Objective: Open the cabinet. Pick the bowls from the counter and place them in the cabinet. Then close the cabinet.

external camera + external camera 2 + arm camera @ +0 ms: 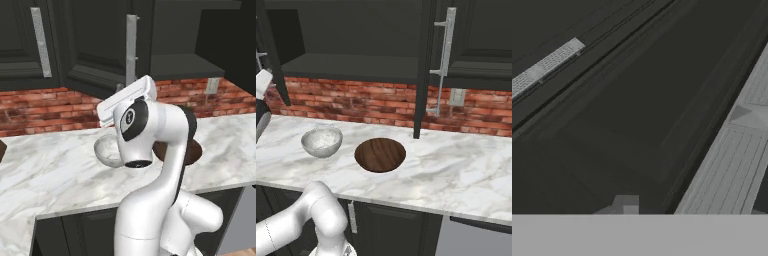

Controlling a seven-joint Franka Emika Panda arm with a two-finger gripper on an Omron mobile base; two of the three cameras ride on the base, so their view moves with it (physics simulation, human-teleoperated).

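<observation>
black wall cabinet (356,45) open; speckled marble bowl (321,141) beside brown wooden bowl (380,154) on white marble counter (456,170); gripper spread indiscernible.

My left base view looks from behind my arm (150,165), forward and down at the counter (50,170) and the brick wall (45,110). My right base view sees the same counter (456,170) and the open cabinet (356,65) from the other side. Both share the two bowls. My hand view is very near a black cabinet door (637,115), tilted, beside a silver handle (732,160).
</observation>
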